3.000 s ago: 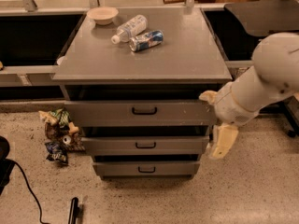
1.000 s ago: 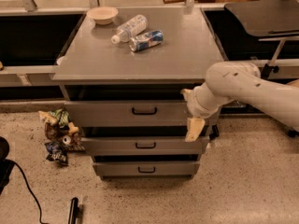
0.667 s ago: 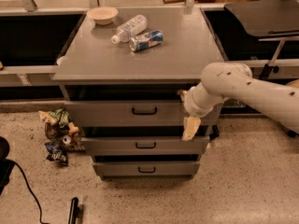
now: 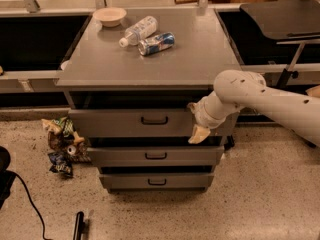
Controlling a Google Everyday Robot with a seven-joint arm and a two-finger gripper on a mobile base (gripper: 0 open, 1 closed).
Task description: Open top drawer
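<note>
The top drawer [image 4: 120, 123] is the widest grey drawer, just under the cabinet top, with a small black handle [image 4: 154, 120] at its centre. Its front sits flush with the cabinet, slightly ahead of the two drawers below. My white arm reaches in from the right. My gripper [image 4: 199, 132] hangs in front of the right end of the top drawer's front, to the right of the handle and a little below it. It holds nothing that I can see.
On the cabinet top [image 4: 195, 59] lie a bowl [image 4: 109, 16], a plastic bottle [image 4: 138, 30] and a can [image 4: 156, 43]. Two narrower drawers [image 4: 156, 156] sit below. Snack bags [image 4: 62, 143] and a black cable [image 4: 30, 204] lie on the floor at left. A dark table [image 4: 280, 16] stands at right.
My arm has swung left from beside the cabinet's right edge, and the gripper now sits in front of the top drawer's right end. The drawers have not moved.
</note>
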